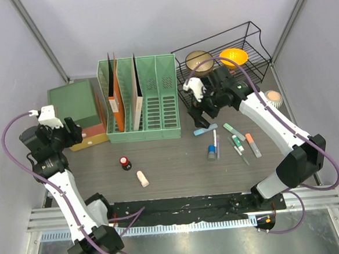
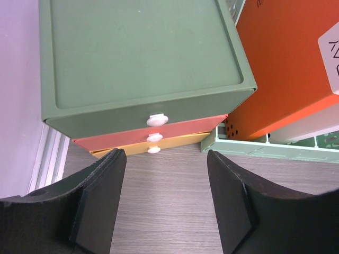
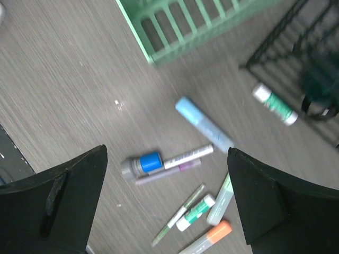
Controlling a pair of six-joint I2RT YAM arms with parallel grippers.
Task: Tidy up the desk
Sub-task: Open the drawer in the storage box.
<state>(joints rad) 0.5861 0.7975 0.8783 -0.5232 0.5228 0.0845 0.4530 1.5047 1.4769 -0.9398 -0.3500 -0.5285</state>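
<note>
The desk (image 1: 172, 170) is a dark wood-grain top. My left gripper (image 1: 73, 132) (image 2: 165, 154) is open and empty, just in front of a small drawer unit (image 1: 75, 104) (image 2: 143, 58) with a green top, a red drawer and a yellow drawer with white knobs (image 2: 154, 136). My right gripper (image 1: 200, 119) (image 3: 167, 150) hangs open and empty above scattered pens: a light blue marker (image 1: 205, 130) (image 3: 204, 124), a blue-banded grey stick (image 1: 211, 153) (image 3: 142, 164), a white pen (image 3: 188, 156), green-labelled markers (image 1: 234, 133) (image 3: 196, 211) and an orange-capped one (image 1: 253, 145) (image 3: 209, 237).
A green file rack (image 1: 150, 99) (image 3: 175, 32) holds an orange folder (image 1: 116, 99) (image 2: 286, 69). Behind the right arm a black wire rack (image 1: 251, 45) carries a brown bowl (image 1: 199, 60) and an orange bowl (image 1: 234, 57). A red-capped bottle (image 1: 125, 162) and a peach piece (image 1: 142, 178) lie mid-desk.
</note>
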